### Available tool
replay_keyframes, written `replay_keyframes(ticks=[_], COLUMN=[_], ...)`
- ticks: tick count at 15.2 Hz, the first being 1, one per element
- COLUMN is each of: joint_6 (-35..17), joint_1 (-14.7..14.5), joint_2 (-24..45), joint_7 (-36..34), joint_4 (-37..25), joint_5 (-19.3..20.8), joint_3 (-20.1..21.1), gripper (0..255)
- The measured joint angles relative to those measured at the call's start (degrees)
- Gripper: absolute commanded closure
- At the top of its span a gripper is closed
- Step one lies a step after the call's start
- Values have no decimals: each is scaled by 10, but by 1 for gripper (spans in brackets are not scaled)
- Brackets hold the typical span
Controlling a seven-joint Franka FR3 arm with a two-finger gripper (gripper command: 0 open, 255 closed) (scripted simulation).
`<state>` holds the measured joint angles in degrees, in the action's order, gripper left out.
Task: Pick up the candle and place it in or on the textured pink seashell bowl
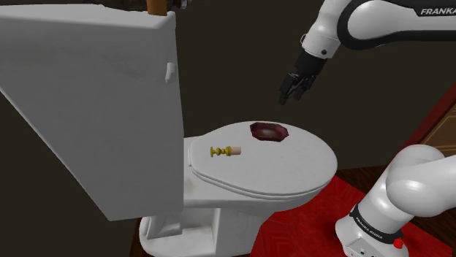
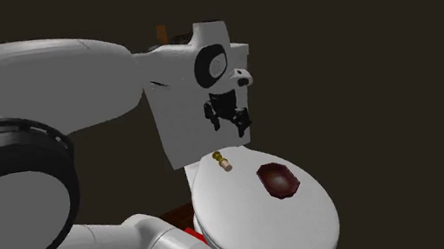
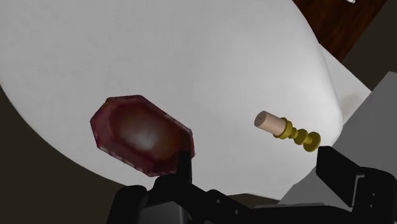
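Observation:
A short pale candle in a brass-coloured holder (image 1: 226,152) (image 2: 223,160) (image 3: 286,129) lies on its side on the closed white toilet lid (image 1: 292,171), towards the tank. A dark red, faceted shell-like bowl (image 1: 270,131) (image 2: 278,180) (image 3: 141,133) sits on the same lid, a short way from the candle. My black gripper (image 1: 292,93) (image 2: 231,122) (image 3: 256,158) hangs in the air well above the lid, closer to the bowl than to the candle. Its fingers stand apart and hold nothing.
The tall white toilet tank (image 1: 95,95) rises at the shoulder view's left, close behind the candle. A red rug (image 1: 307,226) covers the floor under the toilet and the arm's base (image 1: 387,212). Dark walls surround the scene.

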<state>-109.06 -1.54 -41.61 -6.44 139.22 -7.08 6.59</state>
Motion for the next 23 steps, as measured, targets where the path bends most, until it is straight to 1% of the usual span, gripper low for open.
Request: replay_keyframes(ticks=[6,10,12,14,16,18,23], joint_6=[-107,-177,-213,-238,-273,-289,-329], joint_1=[-6,-3,3,8,18,23,32], joint_2=[77,149,194,228,277,319,363], joint_7=[-42,-79,-103,-127,-159,-197,-226], joint_4=[29,28,22,16,7,-12,-9], joint_5=[5,23,40,60,92,125,164], joint_3=[61,105,128,148,170,192,199], gripper=[0,0,0,0,0,0,0])
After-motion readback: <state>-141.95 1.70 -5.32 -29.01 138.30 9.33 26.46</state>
